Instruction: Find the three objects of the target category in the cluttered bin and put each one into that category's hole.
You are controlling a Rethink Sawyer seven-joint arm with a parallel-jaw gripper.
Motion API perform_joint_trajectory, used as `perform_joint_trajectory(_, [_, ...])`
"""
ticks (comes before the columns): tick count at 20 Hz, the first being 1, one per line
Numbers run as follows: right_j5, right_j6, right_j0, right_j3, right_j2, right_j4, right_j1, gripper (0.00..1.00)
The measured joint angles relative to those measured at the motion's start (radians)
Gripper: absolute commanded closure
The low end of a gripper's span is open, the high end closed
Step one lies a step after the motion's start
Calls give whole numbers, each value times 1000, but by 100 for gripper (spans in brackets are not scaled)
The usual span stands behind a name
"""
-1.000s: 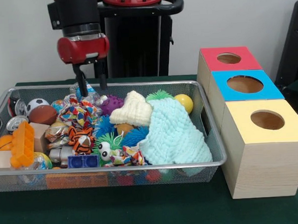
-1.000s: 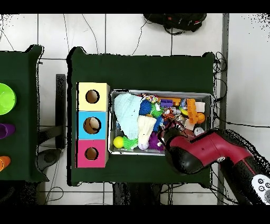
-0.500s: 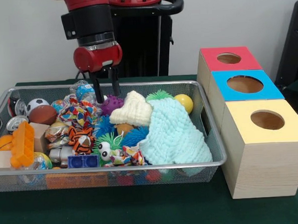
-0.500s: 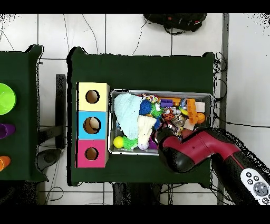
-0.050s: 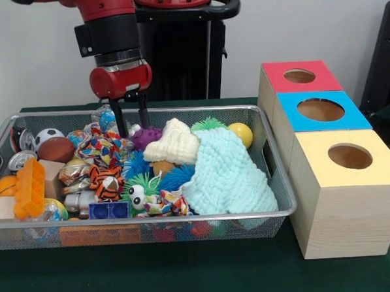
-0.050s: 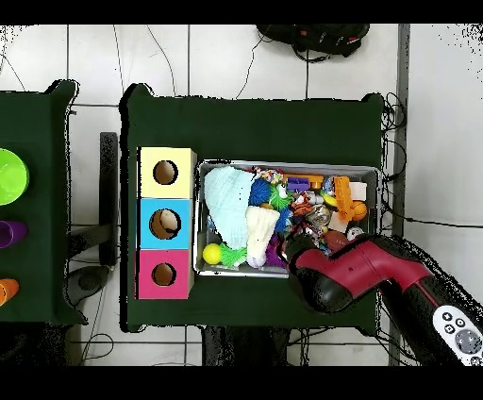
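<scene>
The wire mesh bin (image 5: 186, 218) is heaped with toys and cloths. My gripper (image 5: 130, 123) hangs open over its back part, both fingers pointing down with nothing between them. Its tips are just above a purple spiky ball (image 5: 149, 135) and a crinkly wrapped toy (image 5: 106, 118). A cream knitted cloth (image 5: 175, 144) and a light blue cloth (image 5: 226, 172) lie to the right of it. Three boxes with round holes stand beside the bin: red (image 5: 275, 81), blue (image 5: 352, 119) and yellow (image 5: 379, 169). In the overhead view my red wrist (image 6: 327, 275) covers the gripper.
Also in the bin are a yellow ball (image 5: 242, 134), a brown football (image 5: 55, 149), an orange block (image 5: 29, 187), a tiger-striped toy (image 5: 106, 181) and a blue brick (image 5: 109, 210). From above, the bin (image 6: 283, 164) sits right of the boxes (image 6: 165, 224).
The gripper swung towards the picture's right along the bin's back, then came back slightly left and a little lower. It stayed open. The bin's contents have not moved.
</scene>
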Motion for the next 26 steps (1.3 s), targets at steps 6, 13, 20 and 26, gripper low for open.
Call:
perform_joint_trajectory(6, [0, 0, -31, 8, 0, 3, 5, 0])
perform_joint_trajectory(13, [0, -5, -75, 17, -7, 8, 23, 0])
perform_joint_trajectory(20, [0, -6, -72, 18, -47, -30, 59, 0])
perform_joint_trajectory(26, [-15, -6, -62, 40, -72, -78, 72, 0])
